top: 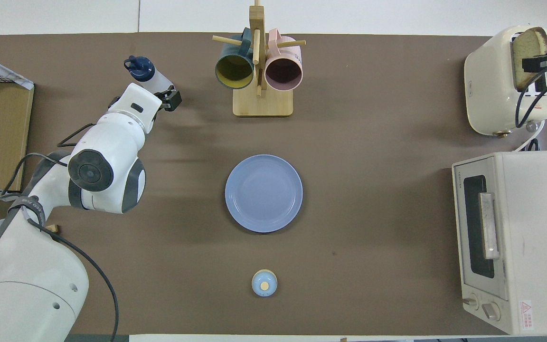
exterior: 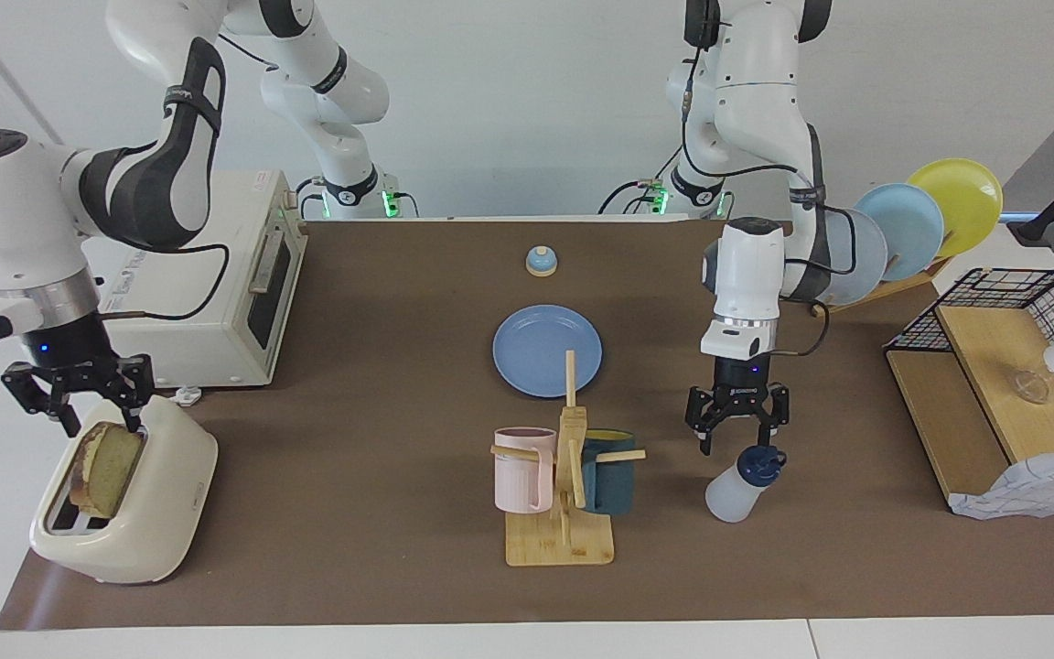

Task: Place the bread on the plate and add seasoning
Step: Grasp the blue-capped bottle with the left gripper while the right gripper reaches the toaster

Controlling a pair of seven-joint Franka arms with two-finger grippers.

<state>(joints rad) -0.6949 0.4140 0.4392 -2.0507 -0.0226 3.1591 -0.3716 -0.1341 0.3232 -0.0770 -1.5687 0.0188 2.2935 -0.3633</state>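
The bread stands upright in a slot of the cream toaster at the right arm's end of the table; it also shows in the overhead view. My right gripper is open just above it, one finger on each side of its top edge. The blue plate lies bare mid-table, also in the overhead view. The seasoning, with its navy cap, stands toward the left arm's end and shows in the overhead view. My left gripper is open right beside it.
A wooden mug rack with a pink and a dark blue mug stands beside the seasoning. A white toaster oven is near the toaster. A small bell sits nearer to the robots than the plate. A plate rack and a wire shelf are at the left arm's end.
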